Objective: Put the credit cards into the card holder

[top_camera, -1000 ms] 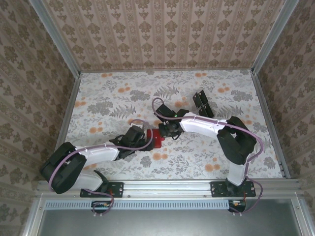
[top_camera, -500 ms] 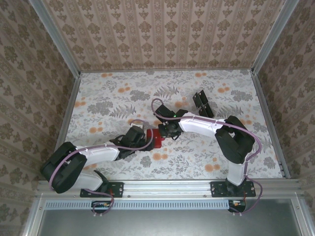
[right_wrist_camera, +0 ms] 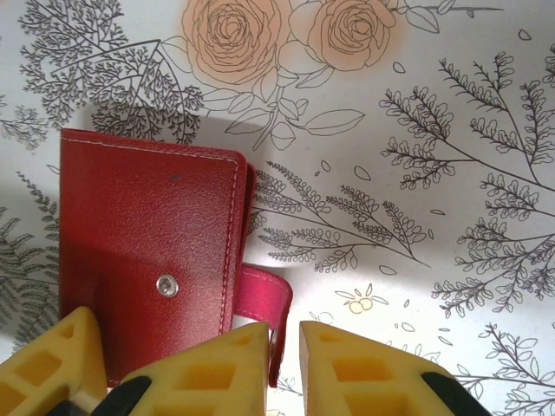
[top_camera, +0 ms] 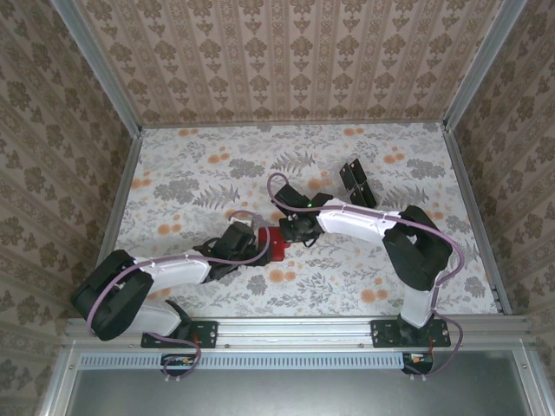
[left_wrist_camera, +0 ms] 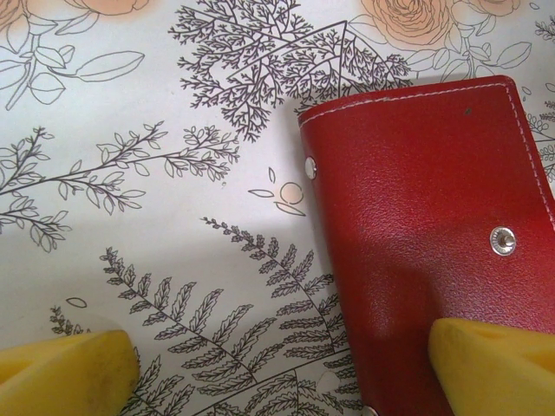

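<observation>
Hovering over the card holder [left_wrist_camera: 416, 217], left tool [left_wrist_camera: 277, 354] gapes empty; right tool [right_wrist_camera: 286, 364] is still closing at its tab [right_wrist_camera: 264, 303].

No legible text (stitching, floral print)

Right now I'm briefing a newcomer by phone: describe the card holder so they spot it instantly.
At the middle of the floral table the left hand and right hand meet. The card holder lies flat there, a wallet with a metal snap. It is the only red thing; the credit cards farther back are black.
</observation>
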You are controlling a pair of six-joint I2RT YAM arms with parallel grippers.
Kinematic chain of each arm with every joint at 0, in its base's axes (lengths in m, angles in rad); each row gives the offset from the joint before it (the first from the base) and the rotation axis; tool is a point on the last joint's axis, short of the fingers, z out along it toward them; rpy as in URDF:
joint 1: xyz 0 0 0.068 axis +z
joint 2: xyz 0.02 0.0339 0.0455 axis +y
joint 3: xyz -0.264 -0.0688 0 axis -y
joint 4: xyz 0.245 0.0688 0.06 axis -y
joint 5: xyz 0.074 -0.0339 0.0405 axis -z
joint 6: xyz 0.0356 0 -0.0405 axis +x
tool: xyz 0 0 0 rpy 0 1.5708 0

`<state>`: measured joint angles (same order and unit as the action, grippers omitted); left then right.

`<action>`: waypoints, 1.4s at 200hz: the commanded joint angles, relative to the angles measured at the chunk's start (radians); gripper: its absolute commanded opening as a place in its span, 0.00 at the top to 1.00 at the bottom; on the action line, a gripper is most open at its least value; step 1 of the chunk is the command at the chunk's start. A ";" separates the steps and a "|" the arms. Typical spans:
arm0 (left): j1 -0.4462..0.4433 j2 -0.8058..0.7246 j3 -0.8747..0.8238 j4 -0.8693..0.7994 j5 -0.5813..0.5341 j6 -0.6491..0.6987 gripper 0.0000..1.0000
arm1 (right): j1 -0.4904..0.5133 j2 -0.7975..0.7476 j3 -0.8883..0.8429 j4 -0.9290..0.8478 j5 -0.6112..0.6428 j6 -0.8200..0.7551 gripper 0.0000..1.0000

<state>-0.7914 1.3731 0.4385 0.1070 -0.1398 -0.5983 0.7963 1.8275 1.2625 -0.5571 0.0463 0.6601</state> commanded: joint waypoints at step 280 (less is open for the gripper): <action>0.020 0.127 -0.057 0.024 0.069 -0.015 0.01 | 0.010 -0.043 -0.040 0.053 -0.048 0.020 1.00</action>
<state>-0.7918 1.3773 0.4385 0.1131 -0.1440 -0.5983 0.7994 1.8183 1.2350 -0.5285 0.0311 0.6662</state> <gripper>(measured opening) 0.988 0.069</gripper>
